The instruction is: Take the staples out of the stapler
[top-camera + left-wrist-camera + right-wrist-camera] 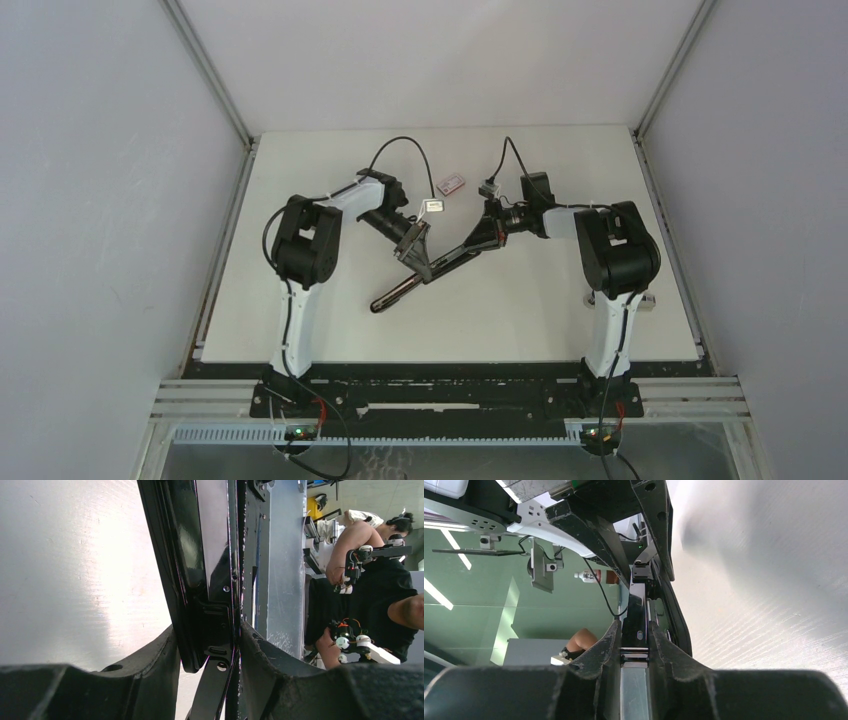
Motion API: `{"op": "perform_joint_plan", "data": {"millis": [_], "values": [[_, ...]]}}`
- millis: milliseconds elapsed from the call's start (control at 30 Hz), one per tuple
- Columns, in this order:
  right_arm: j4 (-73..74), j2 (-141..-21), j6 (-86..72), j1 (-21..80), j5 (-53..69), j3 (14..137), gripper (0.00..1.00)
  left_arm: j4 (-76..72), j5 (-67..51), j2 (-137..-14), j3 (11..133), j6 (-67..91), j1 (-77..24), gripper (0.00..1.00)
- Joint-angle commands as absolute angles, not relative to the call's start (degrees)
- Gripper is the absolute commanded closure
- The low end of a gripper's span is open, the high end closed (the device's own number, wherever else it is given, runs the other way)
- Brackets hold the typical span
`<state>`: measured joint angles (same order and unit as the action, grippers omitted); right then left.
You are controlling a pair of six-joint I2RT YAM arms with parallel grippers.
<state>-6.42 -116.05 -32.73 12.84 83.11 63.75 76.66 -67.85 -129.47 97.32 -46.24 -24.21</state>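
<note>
Left gripper (416, 252): fingers clamped on the stapler (395, 293) about mid-length. In its wrist view we see a finger pressed to each side of the black body.

Right gripper (481, 237): closed on the stapler's far-right end, fingers snug against a narrow bar.

Position: the stapler runs on a diagonal over the middle of the white table (560, 310), from near-left tip to far-right end. We cannot tell whether the tip touches the surface.

Room: bare table spreads toward the near edge and both side edges, all well apart from the stapler. Behind it a small red-and-white box (452, 182) lies between the two wrists, apart from both grippers.

Looks: long, slim, glossy black. We note a silver channel between the right fingers. The left wrist view shows a jointed section with small rivets.
</note>
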Motion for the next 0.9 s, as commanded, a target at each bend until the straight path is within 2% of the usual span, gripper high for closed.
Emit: {"op": "perform_joint_plan", "data": {"millis": [0,33,67,133,333,500,567,667,867], "values": [[-7.9,-112.5,-31.5,12.9,84.3,64.2,0.95,80.1,-74.3,-129.0,99.9,-49.4,-24.6,0.74],[-8.1,-112.4,-31.6,13.0,84.4,64.2,0.96,80.1,-74.6,-129.2,99.7,-49.4,-24.7,0.7],[-8.2,-112.3,-31.7,13.0,84.5,64.2,0.96,80.1,-74.7,-129.1,99.6,-49.4,-24.7,0.62],[-8.4,-111.9,-31.7,13.0,84.5,64.2,0.97,80.1,-75.0,-129.3,99.3,-49.4,-24.8,0.56],[-7.8,-109.6,-29.8,13.0,84.5,64.1,0.98,80.3,-76.0,-129.2,98.7,-49.5,-25.3,0.53],[-7.7,-108.5,-29.6,13.2,84.1,64.1,0.98,80.3,-77.0,-129.2,98.1,-49.4,-25.5,0.38],[-7.7,-108.4,-29.5,13.2,83.9,64.1,0.98,80.3,-77.3,-129.1,98.2,-49.4,-25.7,0.35],[-7.6,-108.8,-29.5,13.3,83.8,64.1,0.98,80.3,-77.4,-128.9,98.2,-49.4,-25.8,0.4],[-7.7,-109.5,-29.6,13.0,84.0,64.1,0.99,80.5,-76.8,-128.8,97.8,-49.7,-25.8,0.68]]}}
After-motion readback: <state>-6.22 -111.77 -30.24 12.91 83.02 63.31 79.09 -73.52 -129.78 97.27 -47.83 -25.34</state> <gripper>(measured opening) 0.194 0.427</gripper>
